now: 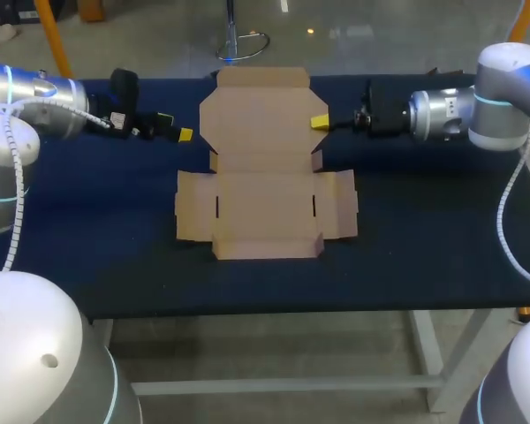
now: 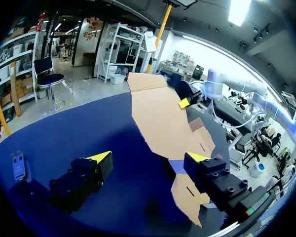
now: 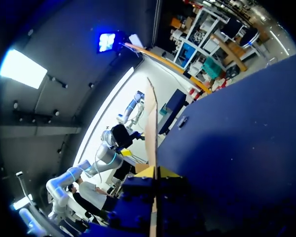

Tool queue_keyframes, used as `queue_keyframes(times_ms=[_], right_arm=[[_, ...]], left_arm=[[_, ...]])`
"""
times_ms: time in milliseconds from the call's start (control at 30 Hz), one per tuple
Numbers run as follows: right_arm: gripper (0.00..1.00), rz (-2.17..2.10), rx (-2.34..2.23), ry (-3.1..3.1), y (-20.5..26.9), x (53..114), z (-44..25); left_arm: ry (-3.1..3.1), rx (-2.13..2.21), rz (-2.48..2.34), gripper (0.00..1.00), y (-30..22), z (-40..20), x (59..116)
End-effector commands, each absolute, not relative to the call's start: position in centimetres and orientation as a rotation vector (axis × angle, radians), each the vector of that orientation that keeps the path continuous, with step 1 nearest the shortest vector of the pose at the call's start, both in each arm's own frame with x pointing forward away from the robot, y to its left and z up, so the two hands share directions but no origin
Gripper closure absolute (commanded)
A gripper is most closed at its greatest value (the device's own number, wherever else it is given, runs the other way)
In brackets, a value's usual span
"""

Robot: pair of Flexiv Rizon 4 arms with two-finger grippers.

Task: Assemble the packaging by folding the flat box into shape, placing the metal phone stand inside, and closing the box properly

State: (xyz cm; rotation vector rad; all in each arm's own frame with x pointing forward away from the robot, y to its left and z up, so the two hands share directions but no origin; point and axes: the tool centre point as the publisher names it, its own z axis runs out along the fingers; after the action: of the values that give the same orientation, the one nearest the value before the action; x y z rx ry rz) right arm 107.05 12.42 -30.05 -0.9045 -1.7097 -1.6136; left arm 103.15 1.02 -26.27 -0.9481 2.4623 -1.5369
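The right hand [image 1: 319, 122] pinches the flat box [image 1: 265, 177] at its 3 o'clock edge, likely to fold; the left hand [image 1: 178, 131] hovers empty, spread wide, at 9 o'clock

**Card Edge Conceals Half a Grip**

From the right wrist, the flat box [image 3: 151, 129] presents little more than its thin edge, its faces turned nearly out of sight. Overhead, one yellow tip of the right gripper [image 1: 320, 122] lies on the card (its partner is hidden beneath). Beside the left gripper [image 2: 149, 158], a small grey-blue object [image 2: 18, 165] is too small to identify.
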Motion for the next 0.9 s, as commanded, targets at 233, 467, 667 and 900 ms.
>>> queue_keyframes(times_ms=[233, 467, 667, 900], right_arm=[[1.0, -1.682, -0.837, -1.719, 12.2, 107.1, -29.3], [1.0, -1.748, -0.792, -1.74, 12.6, 107.2, -28.5], [1.0, -1.764, -0.79, -1.751, 13.2, 107.8, -28.3], [1.0, -1.776, -0.776, -1.753, 13.9, 108.3, -28.4]], left_arm=[[2.475, -0.792, -1.676, 0.0, 0.6, -26.9, 106.5], [2.495, -0.669, -1.85, 0.0, -0.4, -26.7, 107.7], [2.524, -0.592, -1.89, 0.0, -1.8, -26.5, 108.1], [2.535, -0.542, -1.92, 0.02, -3.2, -26.1, 108.2]])
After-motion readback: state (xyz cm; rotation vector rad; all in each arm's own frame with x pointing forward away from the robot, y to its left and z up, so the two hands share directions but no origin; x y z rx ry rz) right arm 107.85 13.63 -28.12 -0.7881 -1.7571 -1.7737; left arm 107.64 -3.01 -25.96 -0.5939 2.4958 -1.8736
